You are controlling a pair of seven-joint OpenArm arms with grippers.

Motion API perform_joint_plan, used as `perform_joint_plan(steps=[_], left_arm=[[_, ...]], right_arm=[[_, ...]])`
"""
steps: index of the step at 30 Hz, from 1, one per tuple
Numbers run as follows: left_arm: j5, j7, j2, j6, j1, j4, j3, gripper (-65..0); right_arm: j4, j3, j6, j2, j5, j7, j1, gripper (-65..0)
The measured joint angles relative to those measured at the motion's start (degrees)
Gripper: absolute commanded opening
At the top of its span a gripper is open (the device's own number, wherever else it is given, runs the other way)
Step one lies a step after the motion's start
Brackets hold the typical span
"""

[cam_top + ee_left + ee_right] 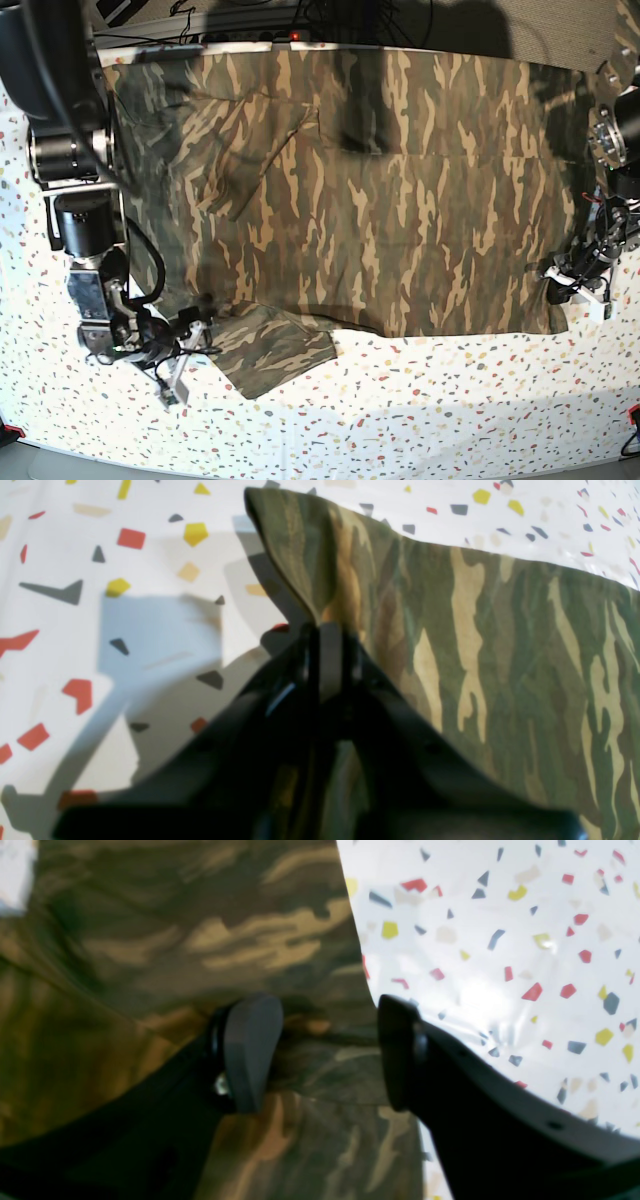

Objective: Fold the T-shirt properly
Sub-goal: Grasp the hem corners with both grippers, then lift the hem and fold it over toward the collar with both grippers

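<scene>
Two arms work at opposite ends of the T-shirt (380, 190), which lies spread wide across the speckled surface (420, 410), its camouflage cloth reaching from the far edge down toward the near side.

On the left arm, the left gripper (330, 645) has its jaws clenched on a corner of the shirt (500, 645); in the left wrist view the cloth rises into a pinched peak just above the jaws, lifted off the surface (100, 630). In the base view this gripper (572, 280) sits at the shirt's lower corner on that view's right.

The right gripper (330, 1050) has its jaws released, with a clear gap between the two pads (250, 1050). One pad is over the cloth (150, 940), the other at the cloth's edge where the surface (500, 940) begins; whether the pads touch the fabric is hard to tell from this blurred view. In the base view, this gripper (185, 345) is next to a sleeve (275, 352) that sticks out from the shirt's near edge.
</scene>
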Motion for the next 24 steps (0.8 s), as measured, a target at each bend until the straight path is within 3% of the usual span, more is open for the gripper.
perform_joint_plan(steps=[5, 11, 21, 24], left_arm=[[0.00, 0.00, -0.02, 0.00, 0.00, 0.00, 0.00, -65.0], [0.02, 0.00, -0.02, 0.00, 0.00, 0.00, 0.00, -65.0], [0.02, -0.07, -0.02, 0.04, 0.00, 0.00, 0.00, -65.0], [0.02, -0.22, -0.02, 0.02, 0.00, 0.00, 0.00, -65.0]], right_arm=[[-1.99, -4.37, -0.02, 0.00, -4.17, 2.25, 0.79, -29.0], [-5.97, -4.63, -2.32, 0.59, -7.65, 4.07, 0.72, -29.0], [-11.63, -4.57, -3.80, 4.17, -6.86, 6.16, 0.79, -29.1], [-13.44, -4.35, -2.64, 4.13, -3.69, 4.94, 1.18, -31.5]])
